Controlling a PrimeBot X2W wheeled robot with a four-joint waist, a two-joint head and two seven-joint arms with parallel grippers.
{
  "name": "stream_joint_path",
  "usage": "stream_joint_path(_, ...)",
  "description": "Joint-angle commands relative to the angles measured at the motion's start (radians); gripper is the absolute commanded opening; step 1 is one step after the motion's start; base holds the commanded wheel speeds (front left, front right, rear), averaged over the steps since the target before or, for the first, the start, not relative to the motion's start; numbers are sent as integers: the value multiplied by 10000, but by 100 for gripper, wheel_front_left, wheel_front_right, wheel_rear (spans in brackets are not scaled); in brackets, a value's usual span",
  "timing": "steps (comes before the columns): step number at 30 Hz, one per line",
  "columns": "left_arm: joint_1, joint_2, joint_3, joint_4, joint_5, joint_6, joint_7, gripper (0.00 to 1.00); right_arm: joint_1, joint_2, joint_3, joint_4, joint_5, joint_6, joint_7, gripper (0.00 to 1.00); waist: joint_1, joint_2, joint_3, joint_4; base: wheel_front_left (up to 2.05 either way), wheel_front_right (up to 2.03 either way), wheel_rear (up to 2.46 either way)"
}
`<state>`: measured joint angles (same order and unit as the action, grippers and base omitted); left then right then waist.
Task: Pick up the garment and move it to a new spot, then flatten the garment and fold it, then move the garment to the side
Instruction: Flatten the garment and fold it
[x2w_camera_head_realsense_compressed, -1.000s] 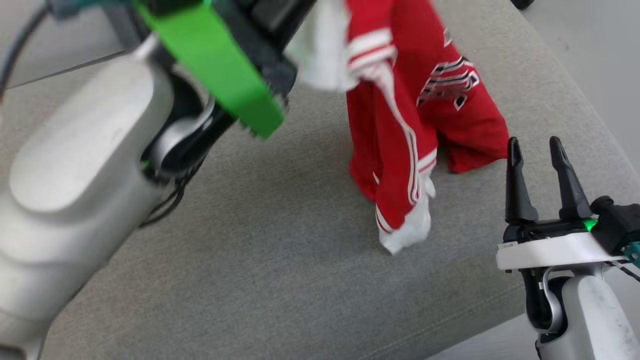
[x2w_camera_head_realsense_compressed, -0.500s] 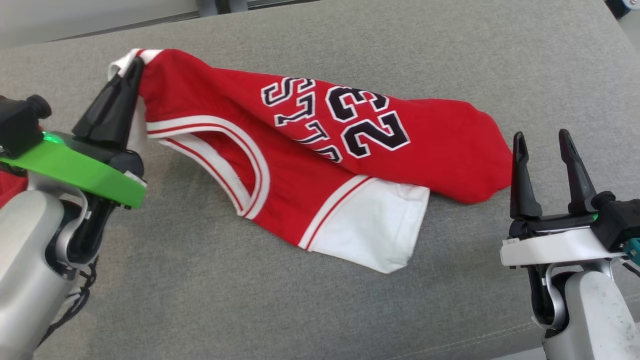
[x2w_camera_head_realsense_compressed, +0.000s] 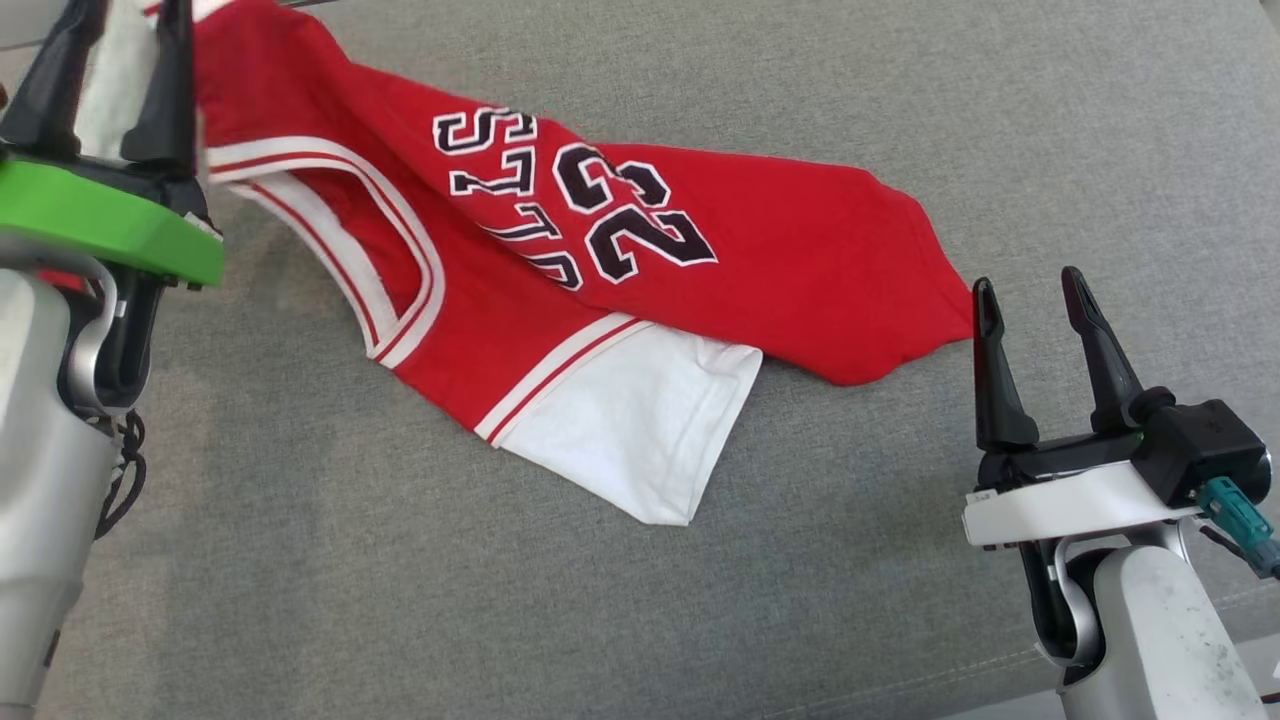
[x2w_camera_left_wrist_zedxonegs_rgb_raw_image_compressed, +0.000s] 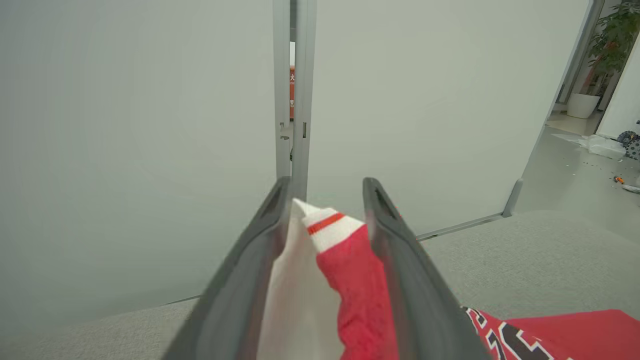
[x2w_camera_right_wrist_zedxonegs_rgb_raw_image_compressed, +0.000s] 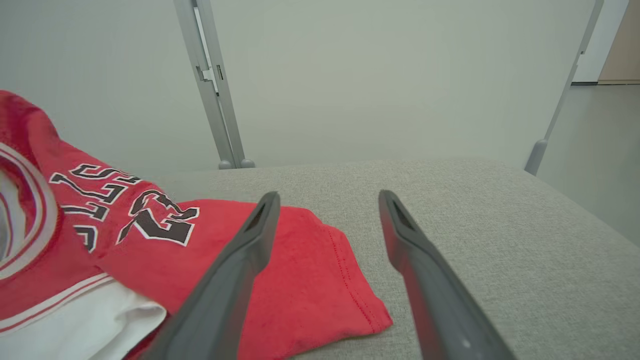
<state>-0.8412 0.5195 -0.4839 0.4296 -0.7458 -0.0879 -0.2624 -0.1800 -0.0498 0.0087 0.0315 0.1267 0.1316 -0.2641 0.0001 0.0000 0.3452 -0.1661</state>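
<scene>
The garment (x2w_camera_head_realsense_compressed: 640, 270) is a red jersey with white trim and black numbers. It lies crumpled and slanted across the grey cushion (x2w_camera_head_realsense_compressed: 400, 600). Its upper left corner rises between the fingers of my left gripper (x2w_camera_head_realsense_compressed: 130, 20). In the left wrist view those fingers stand apart, with the red and white strap (x2w_camera_left_wrist_zedxonegs_rgb_raw_image_compressed: 350, 270) loose between them, so my left gripper (x2w_camera_left_wrist_zedxonegs_rgb_raw_image_compressed: 326, 184) is open. My right gripper (x2w_camera_head_realsense_compressed: 1028, 280) is open and holds nothing, just right of the jersey's lower right end (x2w_camera_right_wrist_zedxonegs_rgb_raw_image_compressed: 310, 280). In the right wrist view the right gripper (x2w_camera_right_wrist_zedxonegs_rgb_raw_image_compressed: 328, 194) hovers low over that hem.
A pale partition wall (x2w_camera_left_wrist_zedxonegs_rgb_raw_image_compressed: 150, 125) with a metal post (x2w_camera_left_wrist_zedxonegs_rgb_raw_image_compressed: 295, 90) stands behind the cushion. The cushion's front seam (x2w_camera_head_realsense_compressed: 900, 685) runs near the bottom right. Bare grey fabric lies in front of the jersey and to the right of my right gripper.
The jersey hung bunched from my raised left gripper a second ago and now lies spread on the cushion. The left fingers have parted from shut. The head view has shifted.
</scene>
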Motion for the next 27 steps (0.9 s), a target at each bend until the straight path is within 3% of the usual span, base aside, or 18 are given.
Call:
stream_joint_path(1,265,-127,236,-137,411,25,-31,100,69,-12,5,41,-68,-18,-5,100,-1,0,-75,73,0,0,0)
stream_joint_path(6,2039,-1120,1685,-1741,1468,422,-19,100,278,-12,-94,91,-117,-18,-5,100,-1,0,-375,364,0,0,0)
stream_joint_path(10,4226,-2185,2196,-3074,1634,-37,-19,100,475,-10,-87,147,-160,-18,-5,100,-1,0,-656,692,0,0,0)
stream_joint_path(14,6161,-2985,1815,-3457,1585,-327,-18,100,553,-13,-50,212,-170,-18,-5,100,-1,0,-888,956,0,0,0)
stream_joint_path(16,6775,-3319,1504,-3348,1431,-374,-18,100,532,-15,-60,215,-177,-18,-5,100,-1,0,-938,1054,0,0,0)
stream_joint_path(19,7181,-3465,142,-2883,967,-439,184,100,520,-12,-24,164,-271,-18,-5,100,-1,0,-924,1199,0,0,0)
stream_joint_path(23,6533,-2991,-2197,-2497,-252,-429,994,100,450,-12,-16,159,-380,-18,-5,100,-1,0,-822,1331,0,0,0)
stream_joint_path(27,5814,-2899,-3405,-1785,-1347,-421,1494,100,278,-16,61,154,-410,-18,-5,100,-1,0,-657,1258,0,0,0)
